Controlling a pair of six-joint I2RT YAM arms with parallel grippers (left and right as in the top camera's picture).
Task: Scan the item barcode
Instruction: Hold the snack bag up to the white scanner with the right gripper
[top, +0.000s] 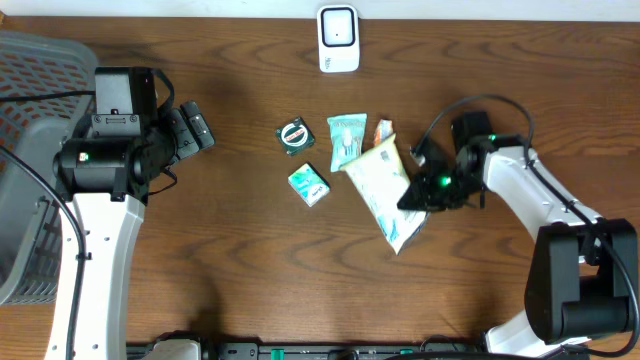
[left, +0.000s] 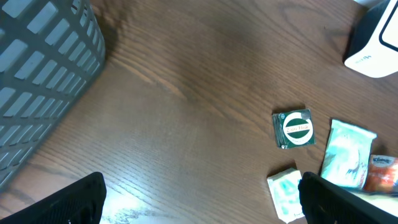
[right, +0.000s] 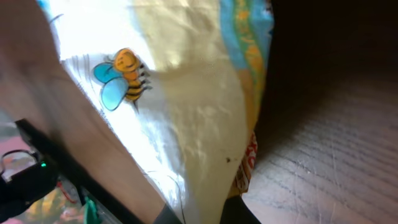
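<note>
The item, a pale yellow and white pouch (top: 383, 182) with a bee picture (right: 124, 78), is held slanted above the table's middle right. My right gripper (top: 416, 194) is shut on the pouch's right edge. In the right wrist view the pouch (right: 193, 124) fills the frame and runs down between the dark fingertips (right: 239, 213). No barcode shows on it. The white scanner (top: 338, 38) stands at the back centre, also seen as the white scanner (left: 375, 37) in the left wrist view. My left gripper (top: 196, 126) hovers open at the left, with nothing between its fingers (left: 74, 200).
Left of the pouch lie a round green-label packet (top: 295, 135), a small green-white box (top: 310, 185) and a teal tissue pack (top: 346, 139); an orange packet (top: 383, 130) lies just behind the pouch. A grey basket (top: 25, 160) stands at the far left edge.
</note>
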